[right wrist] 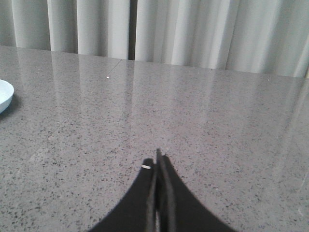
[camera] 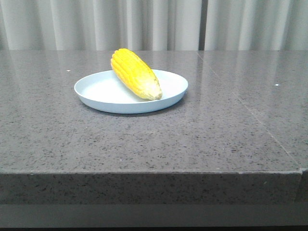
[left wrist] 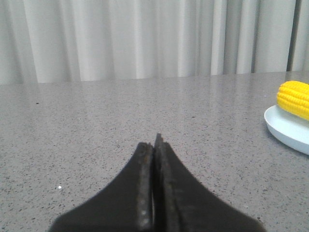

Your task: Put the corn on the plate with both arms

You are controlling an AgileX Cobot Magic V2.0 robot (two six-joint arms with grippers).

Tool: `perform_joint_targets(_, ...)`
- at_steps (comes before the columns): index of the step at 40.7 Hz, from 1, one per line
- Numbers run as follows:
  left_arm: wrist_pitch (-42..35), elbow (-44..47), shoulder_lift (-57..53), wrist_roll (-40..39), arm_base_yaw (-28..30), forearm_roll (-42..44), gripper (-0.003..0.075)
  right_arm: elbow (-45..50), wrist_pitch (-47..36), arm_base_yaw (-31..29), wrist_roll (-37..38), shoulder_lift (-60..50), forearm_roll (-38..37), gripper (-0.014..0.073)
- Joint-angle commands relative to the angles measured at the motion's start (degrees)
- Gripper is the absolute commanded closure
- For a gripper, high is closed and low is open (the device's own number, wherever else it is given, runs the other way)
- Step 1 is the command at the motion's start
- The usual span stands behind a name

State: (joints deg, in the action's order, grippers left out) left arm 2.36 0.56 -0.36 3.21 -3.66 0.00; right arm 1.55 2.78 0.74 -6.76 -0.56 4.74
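Note:
The yellow corn (camera: pixel 135 73) lies on the pale blue plate (camera: pixel 96 90) in the front view, its paler tip toward the plate's front right and its thick end over the back rim. Neither gripper shows in the front view. In the left wrist view my left gripper (left wrist: pixel 154 145) is shut and empty over bare tabletop; the corn (left wrist: pixel 294 98) and the plate (left wrist: pixel 285 126) sit at that frame's right edge. In the right wrist view my right gripper (right wrist: pixel 157 162) is shut and empty, with only a sliver of the plate (right wrist: pixel 4 94) at the left edge.
The grey speckled stone table (camera: pixel 202 134) has a front edge near the camera. Pale curtains (camera: pixel 154 24) hang behind the table's far edge.

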Motion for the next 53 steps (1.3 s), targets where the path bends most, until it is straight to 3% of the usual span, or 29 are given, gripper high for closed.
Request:
perform_joint_targets(1, -4.8, 1.2, -0.9, -0.6, 0.2, 0.0, 0.0741, -1.3, -6.9, -0.3, 0.8, -1.0, -0.1, 0.0660)
perform_joint_targets(7, -4.8, 1.2, -0.9, -0.6, 0.2, 0.0, 0.0741, -1.3, -11.4, -0.3, 5.9, -1.0, -0.1, 0.0660)
perform_joint_targets(53, -4.8, 1.2, -0.9, -0.6, 0.2, 0.0, 0.0741, -1.3, -10.0, -0.3, 5.9, -1.0, -0.8, 0.0660)
